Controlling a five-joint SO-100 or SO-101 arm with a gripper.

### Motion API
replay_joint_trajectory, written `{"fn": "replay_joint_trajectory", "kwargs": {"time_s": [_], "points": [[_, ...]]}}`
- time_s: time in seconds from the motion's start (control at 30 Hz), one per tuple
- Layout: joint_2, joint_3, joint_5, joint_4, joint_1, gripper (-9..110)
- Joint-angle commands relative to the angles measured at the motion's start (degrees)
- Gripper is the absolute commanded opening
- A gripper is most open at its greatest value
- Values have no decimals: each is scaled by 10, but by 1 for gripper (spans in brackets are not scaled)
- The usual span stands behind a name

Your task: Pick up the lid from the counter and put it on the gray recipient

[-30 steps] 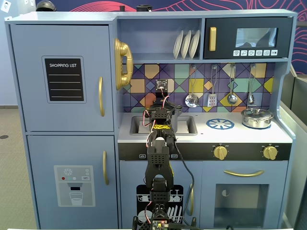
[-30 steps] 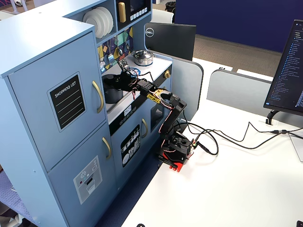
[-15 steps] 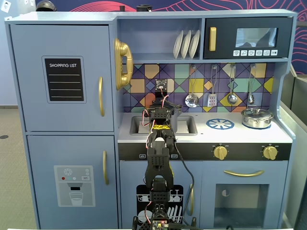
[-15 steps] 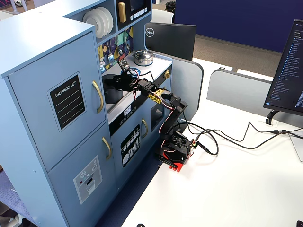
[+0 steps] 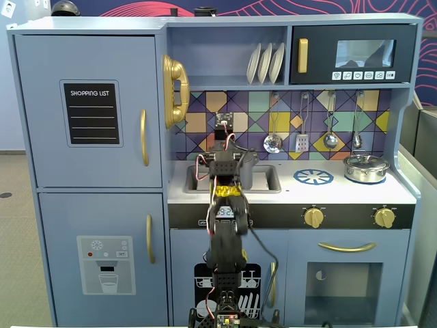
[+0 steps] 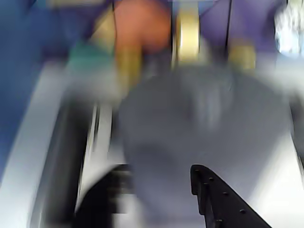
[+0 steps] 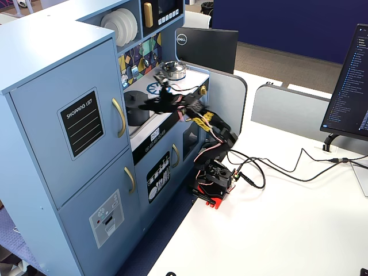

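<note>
In a fixed view, the black arm with yellow wrapping was seen reaching over the sink of the blue toy kitchen, and its gripper (image 5: pixel 232 152) was mostly hidden behind its own body. A matte dark-gray cylindrical pot (image 5: pixel 247 171) was partly seen just beside the arm, in the sink area. The shiny silver steel pot (image 5: pixel 366 167) stood well apart, on the right of the counter.

In the wrist view, most of the view was strongly blurred. A large gray round shape, probably the gray pot (image 6: pixel 204 142), filled the middle. Whether the claw was wide or closed could not be told.

In another fixed view, a flat dark disc, probably the dark-gray lid (image 7: pixel 137 98), was seen on the pot, at the gripper (image 7: pixel 150 103). The placing step seemed done; drawing the arm back would be needed next.
</note>
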Motion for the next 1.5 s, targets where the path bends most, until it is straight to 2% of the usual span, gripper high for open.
{"fn": "replay_joint_trajectory", "kwargs": {"time_s": [0.0,0.13,0.33,0.47,0.67,0.73,0.9,1.47], "points": [[121,47,-4,92,-22,0],[203,202,10,97,-8,0],[350,531,-16,40,25,0],[440,664,-18,110,27,0],[440,722,-45,298,28,2],[440,722,-5,339,18,3],[440,722,33,346,55,6],[440,722,33,346,62,7]]}}
